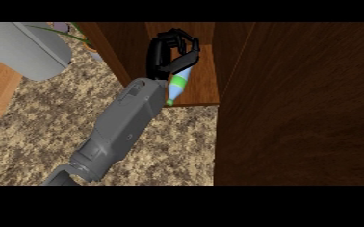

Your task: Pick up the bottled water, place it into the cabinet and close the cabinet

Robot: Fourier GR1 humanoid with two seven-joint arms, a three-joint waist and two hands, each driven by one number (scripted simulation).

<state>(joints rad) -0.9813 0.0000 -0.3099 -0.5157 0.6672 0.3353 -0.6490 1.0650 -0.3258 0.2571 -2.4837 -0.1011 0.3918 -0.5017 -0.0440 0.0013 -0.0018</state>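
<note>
The bottled water (178, 83), a pale blue bottle with a green label, is tilted over the front of the cabinet's wooden shelf (204, 84), its lower end near the shelf's front edge. My left hand (162, 56) reaches into the open cabinet from the lower left and is empty above the bottle, with the fingers curled and hiding its upper part. The cabinet's door (292, 106) stands open at the right as a large dark wooden panel. My right hand shows nowhere.
A grey rounded object (32, 48) stands at the upper left, with green plant leaves (71, 32) beside it. Speckled granite counter (43, 125) fills the lower left. The cabinet's left wall (110, 48) rises just left of my hand.
</note>
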